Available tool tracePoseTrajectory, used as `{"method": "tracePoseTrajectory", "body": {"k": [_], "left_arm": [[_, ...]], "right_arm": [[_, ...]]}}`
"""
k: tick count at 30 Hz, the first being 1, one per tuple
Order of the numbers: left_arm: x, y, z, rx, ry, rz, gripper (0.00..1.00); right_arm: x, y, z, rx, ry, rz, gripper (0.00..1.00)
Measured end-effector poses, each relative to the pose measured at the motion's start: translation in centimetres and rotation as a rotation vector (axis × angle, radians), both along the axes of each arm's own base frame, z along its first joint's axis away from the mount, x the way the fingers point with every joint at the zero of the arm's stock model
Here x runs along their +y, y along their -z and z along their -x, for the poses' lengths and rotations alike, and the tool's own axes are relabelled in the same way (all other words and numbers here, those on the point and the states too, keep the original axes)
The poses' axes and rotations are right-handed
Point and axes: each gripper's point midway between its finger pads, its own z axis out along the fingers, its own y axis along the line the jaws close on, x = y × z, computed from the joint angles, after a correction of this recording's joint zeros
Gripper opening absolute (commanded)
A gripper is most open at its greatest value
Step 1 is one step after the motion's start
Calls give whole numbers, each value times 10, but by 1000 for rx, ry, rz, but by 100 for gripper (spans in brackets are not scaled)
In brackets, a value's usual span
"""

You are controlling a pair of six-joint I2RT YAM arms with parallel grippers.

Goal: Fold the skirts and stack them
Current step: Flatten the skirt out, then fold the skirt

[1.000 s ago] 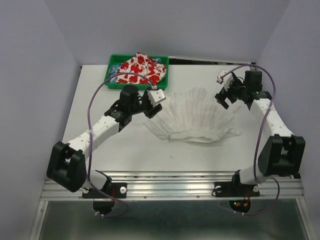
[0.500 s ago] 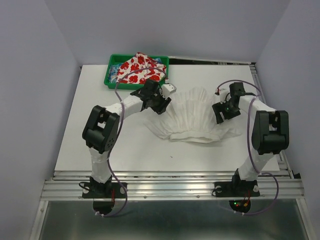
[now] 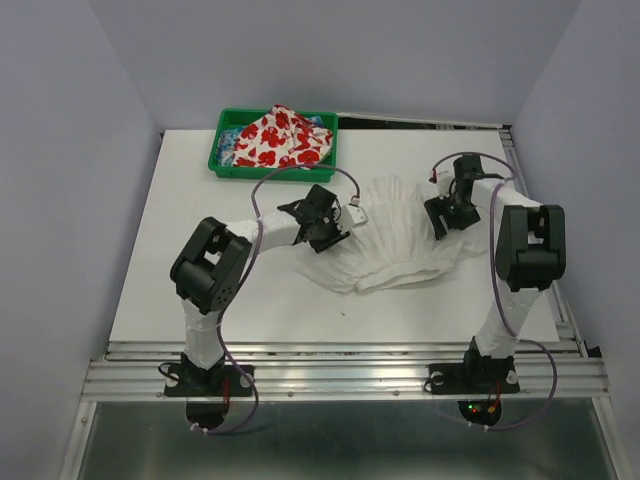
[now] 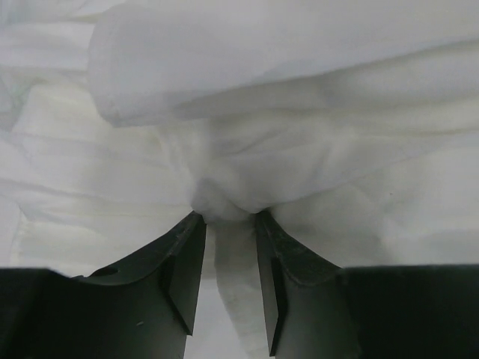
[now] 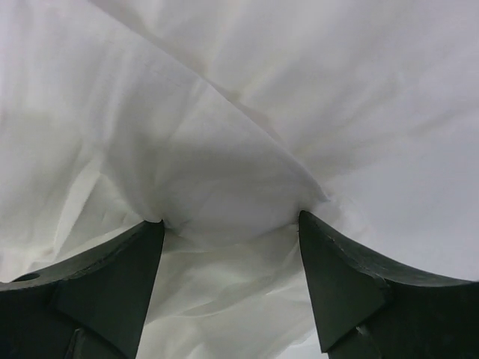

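The plain white skirt [image 3: 400,235] lies spread and ruffled on the table's middle right. My left gripper [image 3: 343,228] is at its left edge. In the left wrist view the jaws [image 4: 228,217] stand close together, but still part open, around a fold of the white skirt [image 4: 299,112]. My right gripper [image 3: 441,216] is on the skirt's right upper edge. In the right wrist view it [image 5: 230,221] is wide open, with its tips pressed into the white cloth [image 5: 224,112]. The white skirt with red flowers [image 3: 280,135] lies bunched in the green tray [image 3: 225,166].
The green tray stands at the table's back left. The white table [image 3: 240,290] ends at a metal rail along the near edge [image 3: 340,360]. Both arms' cables loop above the table.
The left gripper has moved right and nearer onto the skirt's left edge and partly closed around a fold. The right gripper shifted a little along the right edge. The skirt's left side is bunched inward.
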Motion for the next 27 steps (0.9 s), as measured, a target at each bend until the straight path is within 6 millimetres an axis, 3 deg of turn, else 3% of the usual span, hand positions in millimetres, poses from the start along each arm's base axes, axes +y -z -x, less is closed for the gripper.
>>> {"method": "tracePoseTrajectory", "body": {"k": [3, 7, 12, 15, 17, 20, 24, 26, 27], "left_arm": [[-5, 2, 32, 0, 73, -26, 44], [-28, 1, 88, 35, 207, -33, 47], [-61, -6, 156, 140, 356, 5, 52], [-66, -17, 174, 195, 367, 38, 53], [-64, -31, 167, 196, 336, 73, 53], [-50, -55, 142, 163, 272, 122, 55], [-13, -80, 102, 46, 205, 124, 59], [2, -81, 102, -4, 228, 99, 63], [9, -77, 108, -16, 252, 83, 63]], "right_arm": [[-3, -3, -31, -46, 2, 15, 78], [-5, -9, -76, -131, -3, 24, 81], [5, -22, -99, -199, -37, -28, 88], [10, -40, -111, -243, -60, -52, 88], [14, -58, -112, -277, -89, -65, 88], [25, -95, -94, -333, -182, -90, 85], [51, -158, -39, -433, -365, -73, 77], [81, -176, -3, -488, -511, -56, 75], [97, -176, 18, -488, -586, -59, 73]]}}
